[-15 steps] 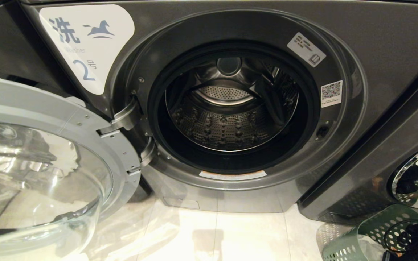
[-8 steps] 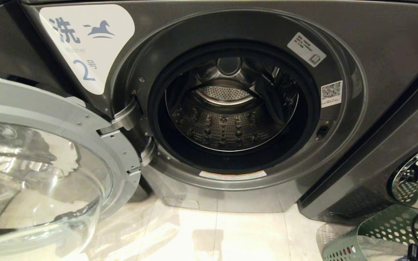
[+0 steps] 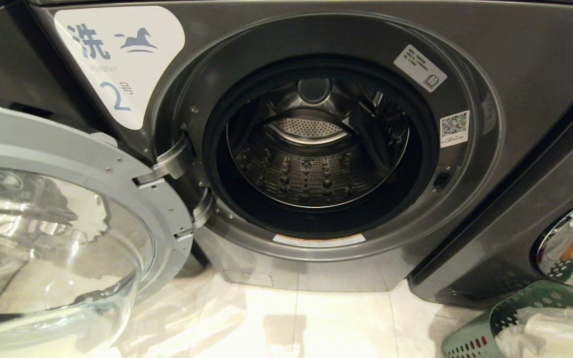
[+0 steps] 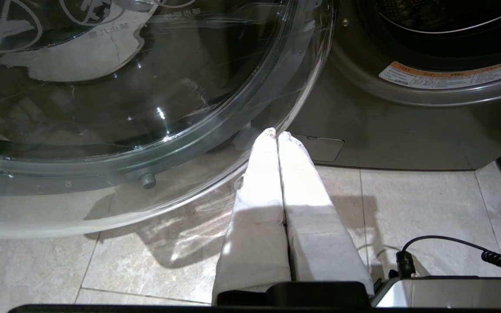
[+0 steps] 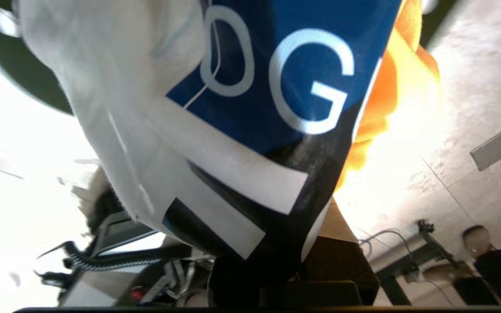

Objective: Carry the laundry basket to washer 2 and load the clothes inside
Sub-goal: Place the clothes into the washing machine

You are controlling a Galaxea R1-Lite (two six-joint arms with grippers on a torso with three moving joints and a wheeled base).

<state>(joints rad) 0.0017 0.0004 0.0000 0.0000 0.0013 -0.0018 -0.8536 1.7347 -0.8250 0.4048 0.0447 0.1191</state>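
Laundry basket stands on the floor at washer 2's lower right; right jaws pinch a blue-and-white garment, still over the basket; left gripper idle, jaws pressed together.

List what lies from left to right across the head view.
Open glass door → white label with the numeral 2 → open drum of washer 2 → QR sticker → laundry basket → neighbouring washer's chrome door rim.
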